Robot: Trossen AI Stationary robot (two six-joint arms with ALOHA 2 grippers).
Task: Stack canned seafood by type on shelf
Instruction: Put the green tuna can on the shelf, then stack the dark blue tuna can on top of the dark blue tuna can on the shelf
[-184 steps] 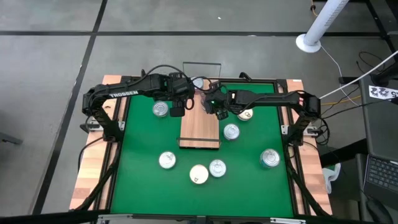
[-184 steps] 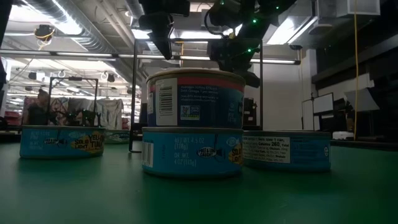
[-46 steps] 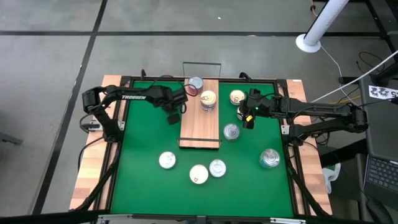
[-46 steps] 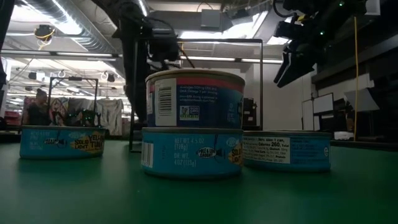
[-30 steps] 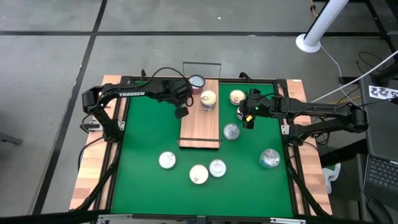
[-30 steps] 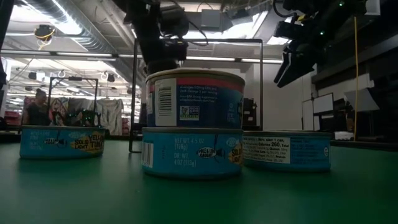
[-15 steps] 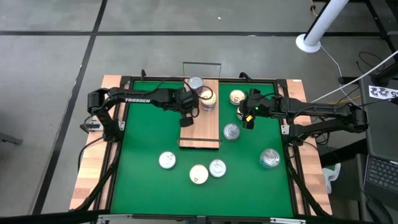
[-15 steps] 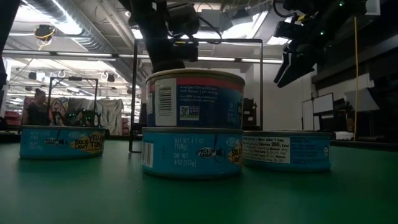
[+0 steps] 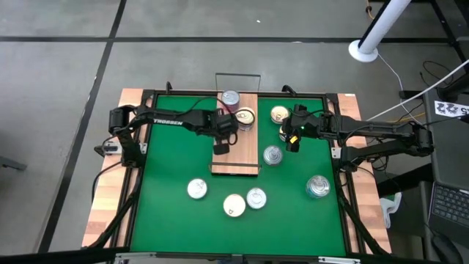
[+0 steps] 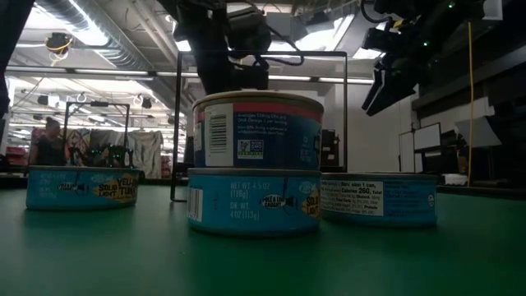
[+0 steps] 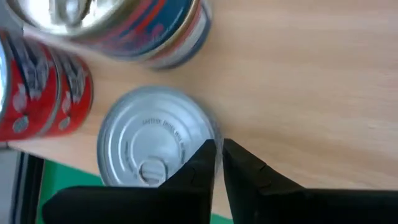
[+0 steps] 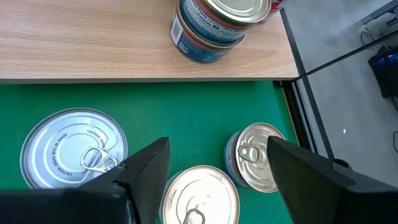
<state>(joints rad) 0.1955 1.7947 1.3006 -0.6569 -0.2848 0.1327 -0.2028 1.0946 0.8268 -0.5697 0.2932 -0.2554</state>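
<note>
The shelf [image 9: 238, 155] lies on the green mat's far half. On its far end stand a red tin stack [image 11: 37, 93] and a blue-and-red stack with a gold top [image 9: 245, 116]. Beside them, near the shelf's left edge, is a silver pull-tab tin [image 11: 152, 146], with my left gripper [image 11: 219, 163] shut on it from above. My right gripper [image 12: 217, 177] hangs open over the mat right of the shelf, above a cream-gold tin [image 12: 200, 194]. My left gripper pinches the silver tin's rim [image 11: 211, 134] between its two fingers, one fingertip [image 11: 204, 157] over the lid and the other outside the wall. The fingers slant down from the table's left. The tin sits level over the shelf board; whether it rests there I cannot tell.
Loose tins lie on the mat: one right of the shelf [image 9: 272, 155], one at the far right [image 9: 281, 115], three near the front [image 9: 196, 189] [image 9: 234, 205] [image 9: 256, 198], a larger silver one [image 9: 318, 186]. A wire rail [image 9: 237, 74] stands at the shelf's far end.
My left gripper has gone from the shelf's left edge toward the table's right and near edges, in over the board, and has sunk a lot.
</note>
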